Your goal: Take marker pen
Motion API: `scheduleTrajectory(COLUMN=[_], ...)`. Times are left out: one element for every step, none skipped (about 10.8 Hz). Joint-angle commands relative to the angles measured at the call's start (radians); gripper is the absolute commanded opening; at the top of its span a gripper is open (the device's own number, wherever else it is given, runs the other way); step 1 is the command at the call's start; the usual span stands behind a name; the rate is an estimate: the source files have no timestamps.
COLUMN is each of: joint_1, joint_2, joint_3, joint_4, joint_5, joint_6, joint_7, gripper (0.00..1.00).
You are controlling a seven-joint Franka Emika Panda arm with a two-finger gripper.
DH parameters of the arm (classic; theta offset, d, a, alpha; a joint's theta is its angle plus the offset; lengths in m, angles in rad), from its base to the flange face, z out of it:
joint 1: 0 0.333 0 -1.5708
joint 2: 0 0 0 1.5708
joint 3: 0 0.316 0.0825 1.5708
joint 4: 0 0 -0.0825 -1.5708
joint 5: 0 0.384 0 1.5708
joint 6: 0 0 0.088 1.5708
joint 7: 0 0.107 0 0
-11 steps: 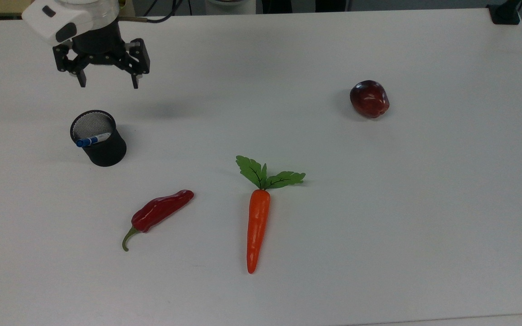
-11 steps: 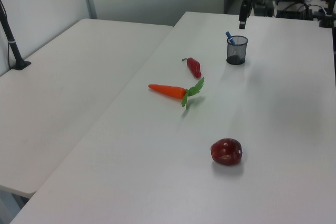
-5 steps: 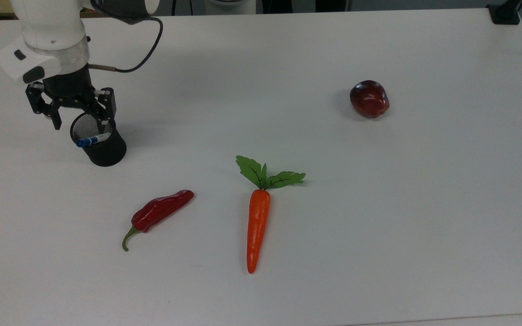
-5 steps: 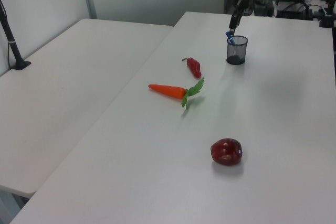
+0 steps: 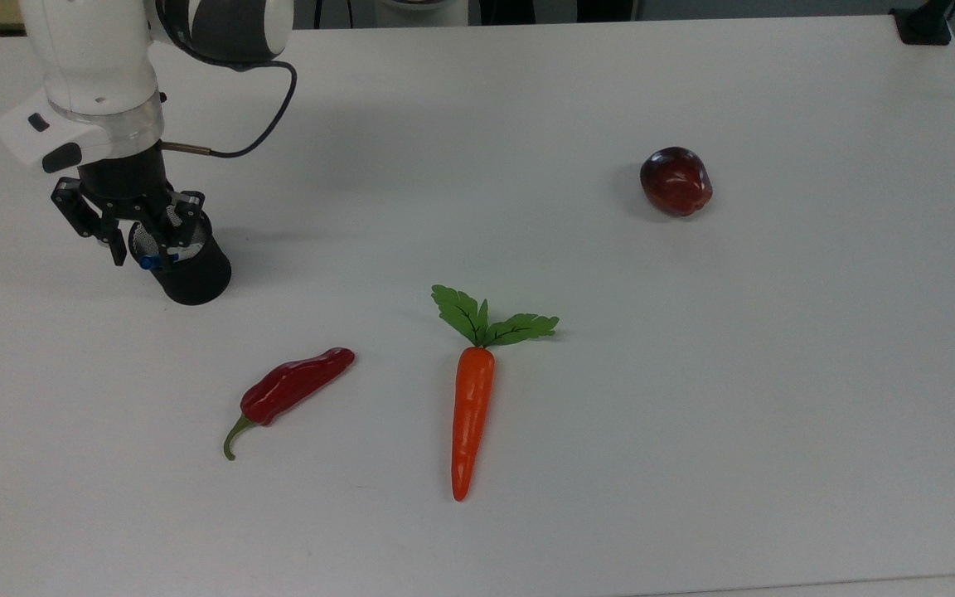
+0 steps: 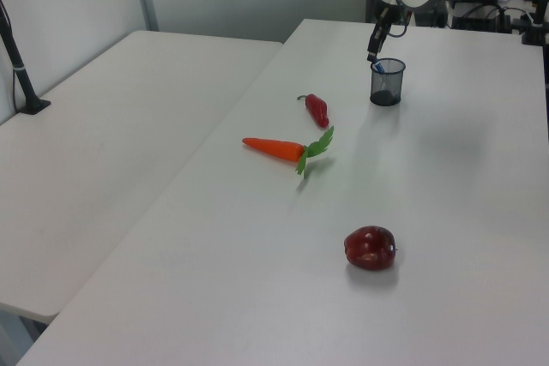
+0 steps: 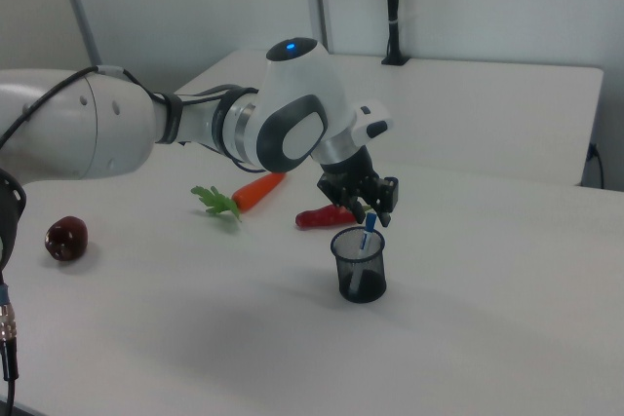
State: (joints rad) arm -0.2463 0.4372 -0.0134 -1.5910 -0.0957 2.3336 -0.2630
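Gripper (image 5: 139, 251) at upper left of the top view, fingers apart, straddling the blue cap of the pen (image 7: 370, 228), not yet clamped. Pen leans in the mesh cup (image 5: 192, 274), cap end above the rim. Likely light, stiff, smooth plastic; best pinched at the cap and lifted along its lean so the cup stays put.

- Upper right of the frame: claw (image 6: 375, 51) just above a black mesh cup (image 6: 387, 82), a blue pen tip (image 6: 377, 66) at its rim.
- Mid-frame on the counter (image 6: 446, 195): red chilli (image 6: 317, 110), carrot (image 6: 276, 148).
- Lower right: dark red apple (image 6: 370, 248).
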Motion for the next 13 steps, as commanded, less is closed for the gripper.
scheduleTrajectory(joint_1=[0.010, 0.012, 0.013, 0.013, 0.013, 0.013, 0.013, 0.013, 0.013, 0.012, 0.012, 0.010, 0.007], joint_2=[0.003, 0.002, 0.002, 0.000, 0.000, -0.005, -0.008, -0.015, -0.028, -0.046, -0.066, -0.093, -0.127], joint_3=[0.004, 0.007, 0.007, 0.009, 0.009, 0.009, 0.009, 0.009, 0.010, 0.009, 0.009, 0.010, 0.009], joint_4=[0.008, 0.008, 0.008, 0.008, 0.008, 0.006, 0.008, 0.008, 0.008, 0.008, 0.009, 0.009, 0.009], joint_5=[0.013, 0.025, 0.027, 0.027, 0.027, 0.027, 0.028, 0.030, 0.031, 0.036, 0.036, 0.039, 0.047], joint_6=[0.013, 0.015, 0.013, 0.013, 0.013, 0.012, 0.009, 0.004, -0.002, -0.003, -0.003, -0.005, -0.013], joint_7=[0.018, 0.018, 0.018, 0.018, 0.018, 0.018, 0.018, 0.019, 0.021, 0.052, 0.065, 0.067, 0.070], gripper=[0.31, 0.27, 0.26, 0.20, 0.16, 0.14, 0.13, 0.12, 0.12, 0.12, 0.11, 0.11, 0.11])
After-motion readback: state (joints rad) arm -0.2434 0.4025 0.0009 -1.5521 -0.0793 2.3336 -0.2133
